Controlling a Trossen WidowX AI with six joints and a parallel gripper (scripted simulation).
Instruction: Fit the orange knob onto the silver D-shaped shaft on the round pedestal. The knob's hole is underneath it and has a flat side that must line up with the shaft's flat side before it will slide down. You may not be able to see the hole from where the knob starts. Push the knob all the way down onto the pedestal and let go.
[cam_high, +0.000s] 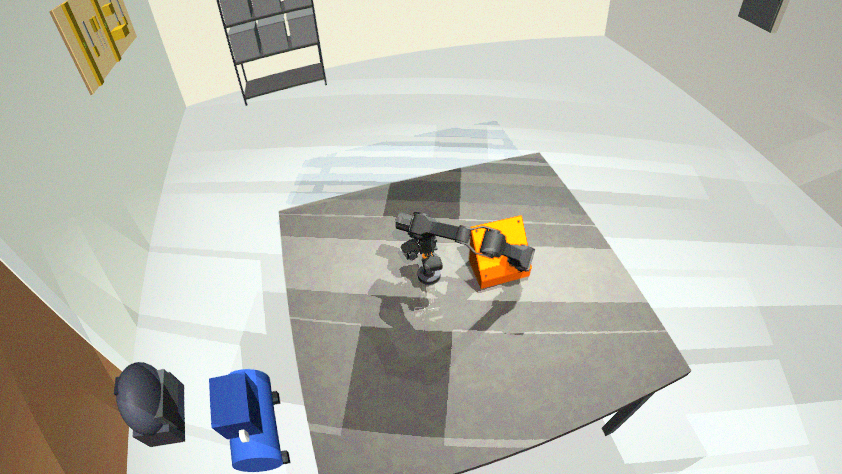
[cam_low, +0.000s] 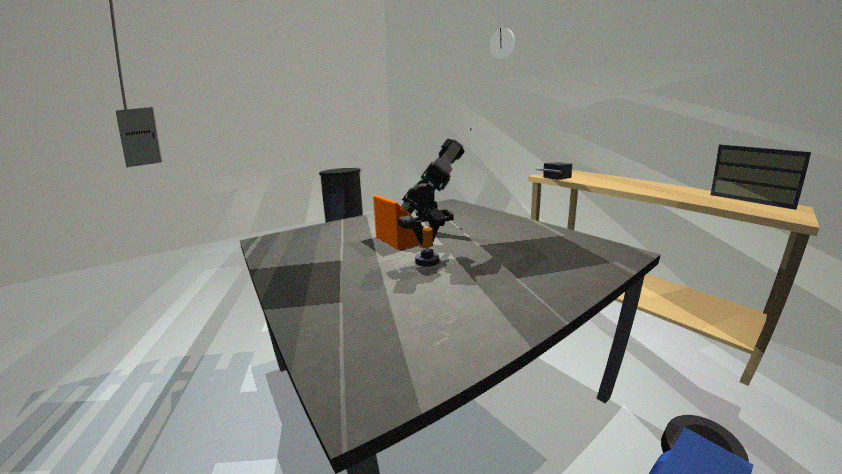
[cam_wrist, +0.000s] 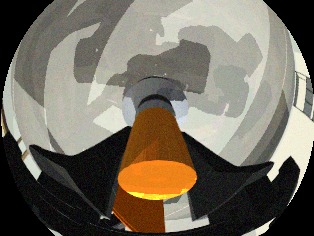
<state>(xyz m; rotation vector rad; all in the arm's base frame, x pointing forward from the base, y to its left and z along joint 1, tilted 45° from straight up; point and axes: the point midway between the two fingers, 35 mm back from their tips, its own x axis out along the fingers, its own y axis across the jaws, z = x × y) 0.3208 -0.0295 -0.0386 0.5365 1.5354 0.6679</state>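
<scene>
My gripper (cam_low: 427, 233) (cam_wrist: 155, 133) is shut on the orange knob (cam_low: 427, 237) (cam_wrist: 157, 145), one finger on each side. The knob is upright, over the middle of the round dark grey pedestal (cam_high: 428, 278) (cam_low: 427, 260) (cam_wrist: 131, 107). Its lower end is just above or at the pedestal's raised hub; I cannot tell whether they touch. No separate length of silver shaft can be made out, and the hole and both flat sides are hidden. In the top view the arm mostly covers the knob.
A large orange sloped block (cam_high: 500, 228) (cam_low: 387, 223) (cam_wrist: 147, 217) stands beside the pedestal, partly under the arm. Both stand on the grey table (cam_high: 400, 382) (cam_low: 377, 365). Dark shadows cross the tabletop.
</scene>
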